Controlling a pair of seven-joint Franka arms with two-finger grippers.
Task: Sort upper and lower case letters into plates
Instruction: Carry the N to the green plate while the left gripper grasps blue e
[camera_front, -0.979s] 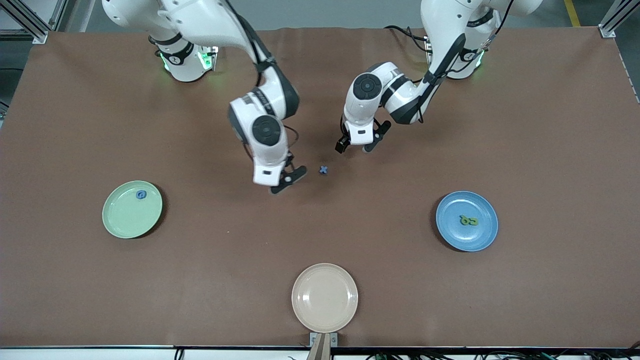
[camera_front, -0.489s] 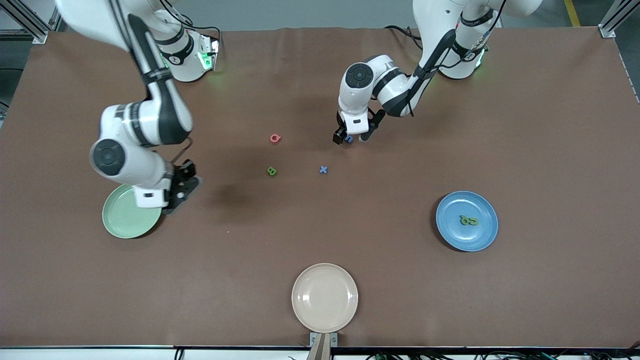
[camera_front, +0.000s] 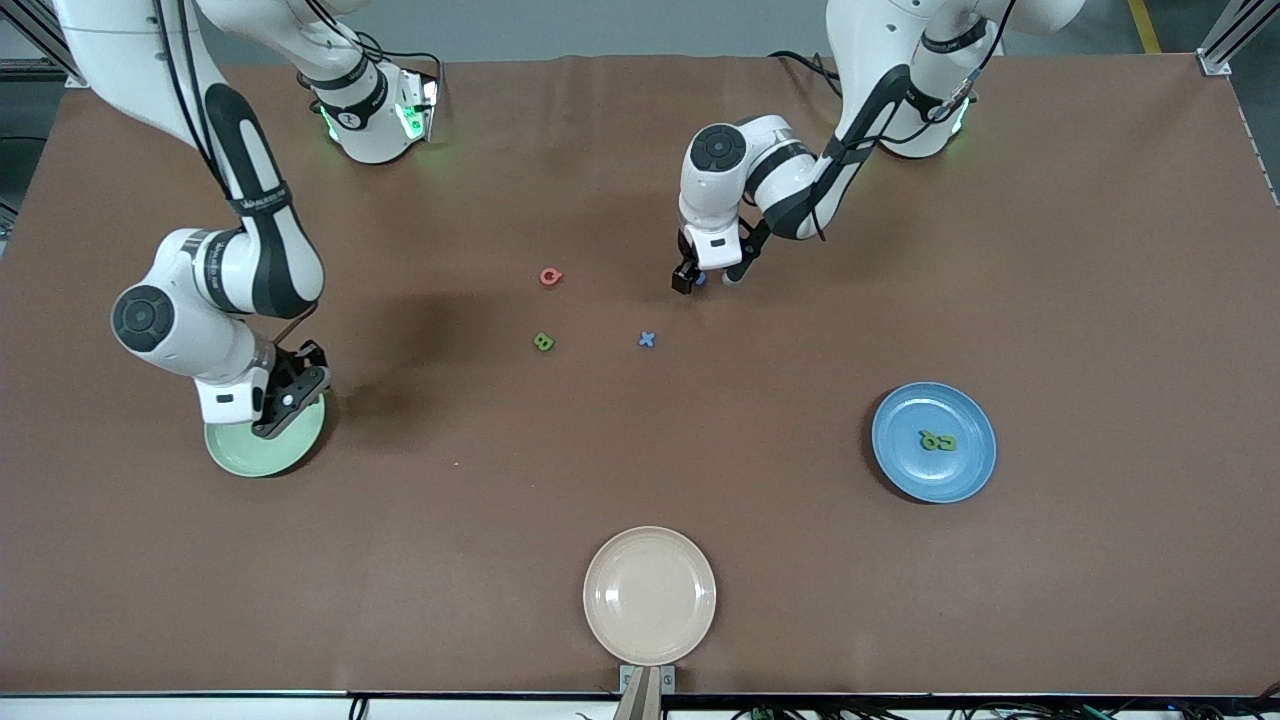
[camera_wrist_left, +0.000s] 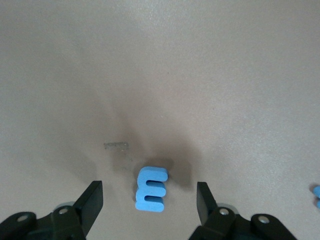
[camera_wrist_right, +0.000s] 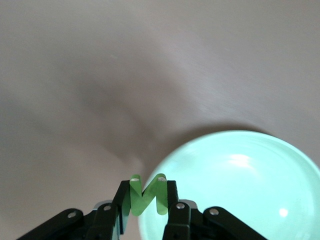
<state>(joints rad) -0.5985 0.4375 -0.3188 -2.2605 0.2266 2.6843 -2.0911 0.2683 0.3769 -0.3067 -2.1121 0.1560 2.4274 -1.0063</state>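
Green zigzag letter (camera_wrist_right: 146, 194), an M or W, is pinched between the right gripper (camera_front: 284, 402) fingers (camera_wrist_right: 122, 204), which are closed tight on its two sides. That gripper hangs over the rim of the pale green plate (camera_front: 235, 455), around the plate's 1 o'clock edge; in the right wrist view the visible part of the plate shows no letters.

Left gripper (camera_front: 709, 281) is low over the worktop (camera_front: 1050, 250) with fingers (camera_wrist_left: 91, 200) spread wide, straddling a blue E (camera_wrist_left: 150, 188) that lies flat between them. Neither finger touches it.

Count, front view:
- Plates: 3. Pale green toward the right arm's end, blue plate (camera_front: 960, 478) toward the left arm's end, cream plate (camera_front: 649, 595) nearest the camera.
- Loose letters on the worktop: 4. Red letter (camera_front: 550, 276), green letter (camera_front: 543, 342) at its 6 o'clock, blue x (camera_front: 647, 339), plus the blue E.
- On the blue plate: two green letters (camera_front: 937, 440) touching each other.
- In the fingers: 1, the green zigzag.
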